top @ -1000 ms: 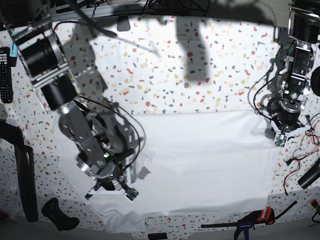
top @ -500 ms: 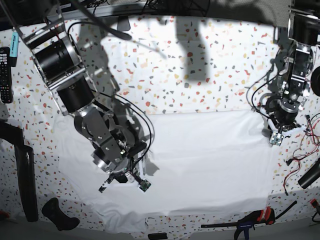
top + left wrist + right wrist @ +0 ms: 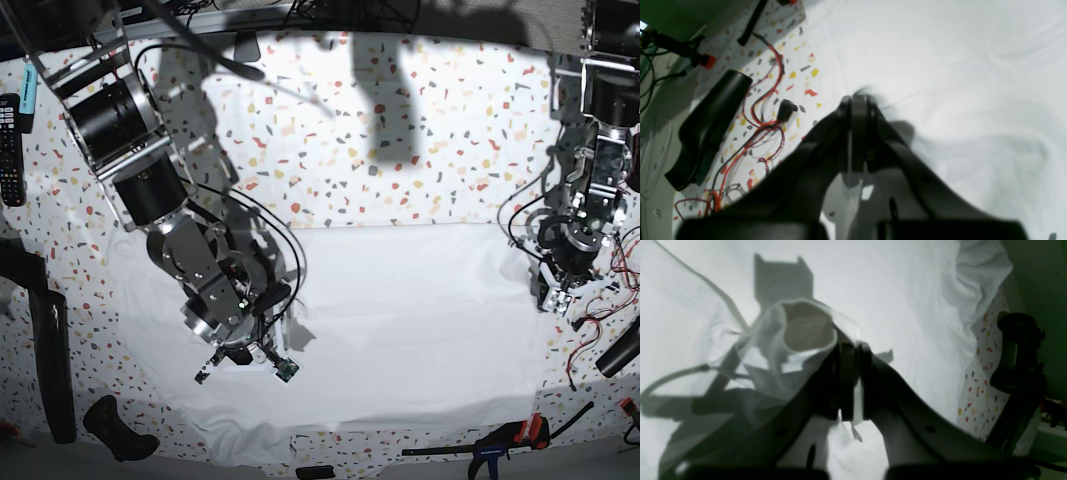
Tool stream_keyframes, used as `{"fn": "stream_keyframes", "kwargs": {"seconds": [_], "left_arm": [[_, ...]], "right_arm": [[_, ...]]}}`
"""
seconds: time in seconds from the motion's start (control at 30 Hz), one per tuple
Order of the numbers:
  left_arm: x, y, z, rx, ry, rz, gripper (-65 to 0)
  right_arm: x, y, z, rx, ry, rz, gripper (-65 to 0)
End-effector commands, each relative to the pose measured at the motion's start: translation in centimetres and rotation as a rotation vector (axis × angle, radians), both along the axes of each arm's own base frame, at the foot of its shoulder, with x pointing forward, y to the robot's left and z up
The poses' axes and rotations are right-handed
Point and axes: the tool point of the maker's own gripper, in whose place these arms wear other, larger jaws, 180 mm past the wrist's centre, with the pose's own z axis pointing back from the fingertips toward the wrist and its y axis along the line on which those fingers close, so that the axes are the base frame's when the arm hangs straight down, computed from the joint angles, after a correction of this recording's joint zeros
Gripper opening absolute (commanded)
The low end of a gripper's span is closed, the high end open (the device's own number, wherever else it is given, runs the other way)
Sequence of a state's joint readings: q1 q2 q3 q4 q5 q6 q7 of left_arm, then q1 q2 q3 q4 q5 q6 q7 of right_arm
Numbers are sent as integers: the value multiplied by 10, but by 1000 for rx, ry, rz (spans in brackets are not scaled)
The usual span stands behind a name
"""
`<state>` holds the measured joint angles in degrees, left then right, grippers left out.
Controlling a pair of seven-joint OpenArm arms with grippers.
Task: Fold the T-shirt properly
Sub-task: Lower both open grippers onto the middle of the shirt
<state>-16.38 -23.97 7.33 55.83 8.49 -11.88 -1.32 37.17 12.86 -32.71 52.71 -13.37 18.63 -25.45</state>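
Red wires (image 3: 768,96) beside T-shirt (image 3: 400,320); clamp (image 3: 500,440) near hem.

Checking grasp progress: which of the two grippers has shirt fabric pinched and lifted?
The right gripper: a bunched fold of the T-shirt rises at its shut jaws. The left gripper looks shut without fabric.

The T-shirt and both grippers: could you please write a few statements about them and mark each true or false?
1. The right gripper is shut on a lifted fold of the T-shirt. True.
2. The left gripper stands wide open. False: its jaws are closed together.
3. The T-shirt carries a large print. False: it is plain white.
4. Red and black wires lie on the speckled table beside the shirt's edge. True.
5. The T-shirt is rolled into a ball. False: it lies spread out.
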Motion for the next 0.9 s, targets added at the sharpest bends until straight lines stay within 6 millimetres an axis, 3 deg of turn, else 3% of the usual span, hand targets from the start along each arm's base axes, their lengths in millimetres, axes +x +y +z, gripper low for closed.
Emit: {"fn": "stream_keyframes", "kwargs": {"seconds": [0.0,0.1,0.2,0.27,0.5,0.53,0.67,0.87], "left_arm": [[12,7,22,11,-64,4,-650],[12,7,22,11,-63,4,-650],[12,7,22,11,-64,4,-650],[12,7,22,11,-63,4,-650],[12,7,22,11,-63,4,-650],[12,7,22,11,-63,4,-615],[12,8,22,57,-61,-7,-461],[14,20,29,107,-100,49,-456]], "right_arm": [[18,2,29,10,-74,2,-650],[23,2,38,-15,-110,22,-650],[32,1,53,-96,-185,67,-423],[38,-5,64,-160,-218,66,-335],[56,-21,101,-173,-307,-41,-329],[57,-24,102,-161,-298,-64,-329],[49,-25,90,15,-140,-182,-329],[27,20,64,209,67,-37,-329]]}}
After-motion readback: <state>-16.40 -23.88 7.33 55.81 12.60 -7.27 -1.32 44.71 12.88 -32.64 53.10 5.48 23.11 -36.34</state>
